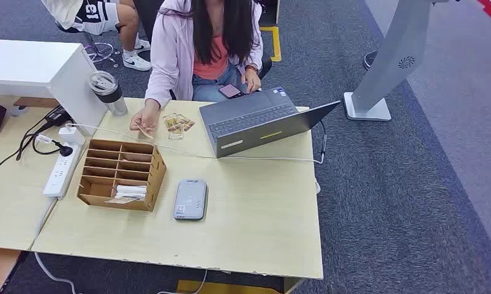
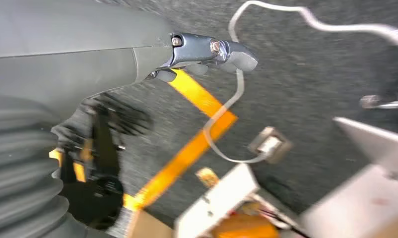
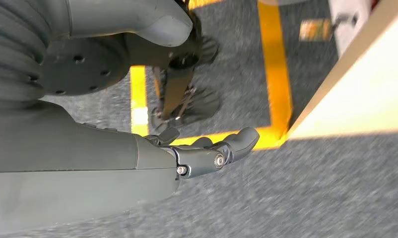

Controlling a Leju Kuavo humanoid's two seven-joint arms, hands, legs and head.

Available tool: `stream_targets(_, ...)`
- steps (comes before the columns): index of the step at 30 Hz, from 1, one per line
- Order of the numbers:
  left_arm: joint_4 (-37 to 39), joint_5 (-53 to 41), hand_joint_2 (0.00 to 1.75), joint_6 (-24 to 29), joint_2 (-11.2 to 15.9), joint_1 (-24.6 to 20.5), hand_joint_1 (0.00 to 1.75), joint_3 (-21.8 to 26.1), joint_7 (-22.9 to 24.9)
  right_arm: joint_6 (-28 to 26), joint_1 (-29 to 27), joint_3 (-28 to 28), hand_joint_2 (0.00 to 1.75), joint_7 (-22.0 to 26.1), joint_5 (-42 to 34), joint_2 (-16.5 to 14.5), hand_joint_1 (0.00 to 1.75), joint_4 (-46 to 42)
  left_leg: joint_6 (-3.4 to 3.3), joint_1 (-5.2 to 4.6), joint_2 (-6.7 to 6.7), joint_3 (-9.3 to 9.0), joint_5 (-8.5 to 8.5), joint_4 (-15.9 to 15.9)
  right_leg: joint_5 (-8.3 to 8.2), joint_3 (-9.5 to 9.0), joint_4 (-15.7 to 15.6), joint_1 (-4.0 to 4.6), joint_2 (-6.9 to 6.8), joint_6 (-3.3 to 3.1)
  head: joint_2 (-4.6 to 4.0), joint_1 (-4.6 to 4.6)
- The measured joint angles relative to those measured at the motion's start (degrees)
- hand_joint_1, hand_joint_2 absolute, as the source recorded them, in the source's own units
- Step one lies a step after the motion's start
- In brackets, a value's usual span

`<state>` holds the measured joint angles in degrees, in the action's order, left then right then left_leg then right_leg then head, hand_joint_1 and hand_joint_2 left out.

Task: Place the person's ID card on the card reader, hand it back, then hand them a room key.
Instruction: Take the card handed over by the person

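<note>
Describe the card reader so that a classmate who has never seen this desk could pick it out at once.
Start at the pale wooden table and find the brown compartment organizer near its left side. Immediately right of it lies the card reader, flat and apart from the open laptop. It is the only small grey rounded slab there.

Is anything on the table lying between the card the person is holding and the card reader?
The wooden organizer sits partly between the card in the person's hand and the card reader; a white cable also crosses the table there.
</note>
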<state>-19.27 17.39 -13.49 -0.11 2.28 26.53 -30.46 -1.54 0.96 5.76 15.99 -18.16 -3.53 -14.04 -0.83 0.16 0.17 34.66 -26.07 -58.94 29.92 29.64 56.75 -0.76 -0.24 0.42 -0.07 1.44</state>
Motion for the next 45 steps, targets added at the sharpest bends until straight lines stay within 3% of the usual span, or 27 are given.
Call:
stream_targets(8,-4.9,-2.7,1.75,-4.5,-1.7,0.7,0.00,5.6,-2.4,-5.5,0.1,0.1,1.75,-5.7,-0.1,-0.5,0.00,1.0,0.00,0.00,0.00,0.01,0.00,0.0,0.00,0.01,0.0,0.00,0.00,0.00,0.00,0.01)
stream_targets(19,-6.2,-3.3,1.75,-5.2,-2.2,0.8,0.00,6.7,-2.5,-6.2,0.1,0.1,1.75,-6.6,-0.1,-0.5,0.00,1.2,0.00,0.00,0.00,0.01,0.00,0.0,0.00,0.01,0.0,0.00,0.00,0.00,0.00,0.00)
stream_targets(23,-15.5,-6.0,1.75,-9.7,-5.4,1.8,0.00,12.4,-2.3,-9.9,0.1,0.1,1.75,-12.1,0.4,-1.0,0.00,1.7,0.00,0.00,0.00,0.00,0.00,0.0,0.00,0.00,0.0,0.00,0.00,0.00,0.00,0.01)
stream_targets(28,-39.5,-5.5,1.75,-12.9,-9.8,6.4,0.00,14.8,-0.5,-13.2,0.1,-0.1,1.75,-20.2,1.8,-1.0,0.00,2.2,0.00,0.00,-0.01,0.00,0.00,0.0,0.00,0.00,0.0,0.00,-0.01,0.00,0.00,0.01)
stream_targets(34,-48.9,-5.5,1.75,-12.9,-11.0,7.7,0.00,14.7,-0.4,-13.2,0.1,-0.7,1.75,-22.3,2.6,-1.0,0.00,2.4,0.00,0.03,0.01,-0.01,0.01,0.0,-0.01,0.01,0.0,0.01,0.00,-0.01,0.00,-0.01)
stream_targets(40,-57.7,-8.4,1.75,-8.8,-9.5,6.5,0.00,12.3,-0.2,-12.8,0.2,-1.9,1.75,-25.0,4.3,-0.9,0.00,2.6,0.02,0.06,-0.01,-0.04,0.02,0.0,-0.01,0.00,0.0,0.01,-0.02,-0.01,0.00,0.00)
stream_targets(45,-59.0,-14.4,1.75,-3.6,-6.9,2.4,0.00,8.7,1.4,-11.8,0.4,-2.9,1.75,-26.2,5.7,-0.6,0.00,2.6,0.06,0.07,0.01,-0.06,0.06,0.0,-0.03,0.00,0.0,0.02,0.00,-0.04,0.00,-0.02)
